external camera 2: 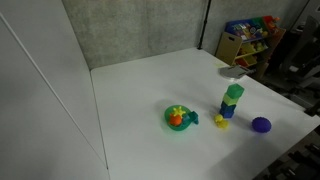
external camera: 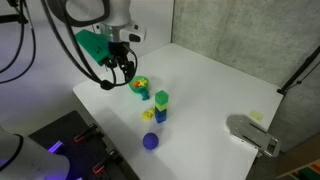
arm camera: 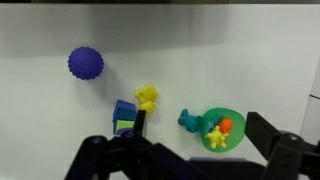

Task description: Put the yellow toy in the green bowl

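In an exterior view, the black two-finger tool hangs above the white desk, near a small round shallow green bowl that holds small coloured pieces. How far its fingers are parted is not clear from here. The small lumpy yellow toy lies on the desk outside the bowl, just beside a green toy cube stacked on a blue toy cube. A knobbly purple ball sits further along, apart from the stack.

In an exterior view without the arm, the yellow toy rests between the green bowl and the blue cube, close against the cube. The green cube stands on top, and the purple ball lies beyond.

In the wrist view, the tool's dark fingers are spread wide with nothing between them. The yellow toy lies on the desk beside the blue cube, apart from the green bowl. A teal toy touches the bowl's rim. The purple ball is well apart.
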Motion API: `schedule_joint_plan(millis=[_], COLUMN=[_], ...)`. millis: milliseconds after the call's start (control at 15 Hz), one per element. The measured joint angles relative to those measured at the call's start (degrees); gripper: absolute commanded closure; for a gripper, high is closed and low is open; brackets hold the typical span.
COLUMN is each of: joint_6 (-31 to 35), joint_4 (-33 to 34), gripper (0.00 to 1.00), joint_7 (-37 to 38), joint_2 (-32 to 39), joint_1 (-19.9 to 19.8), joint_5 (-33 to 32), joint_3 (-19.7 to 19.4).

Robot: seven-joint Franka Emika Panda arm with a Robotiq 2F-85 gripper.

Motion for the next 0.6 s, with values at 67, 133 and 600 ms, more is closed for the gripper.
schedule_joint_plan(millis=[67,133,600], joint_6=[1.98,3.91,20.79], joint_4=[0.00,-0.02,-0.43], gripper=[0.00,0.00,0.00], joint_7=[-0.05,-0.14,-0.34], joint_2=[2.42,4.70,20.77], joint_1=[0.32,0.55,0.79], joint_5=[0.00,0.00,0.00], joint_3=[0.24,0.49,2.82])
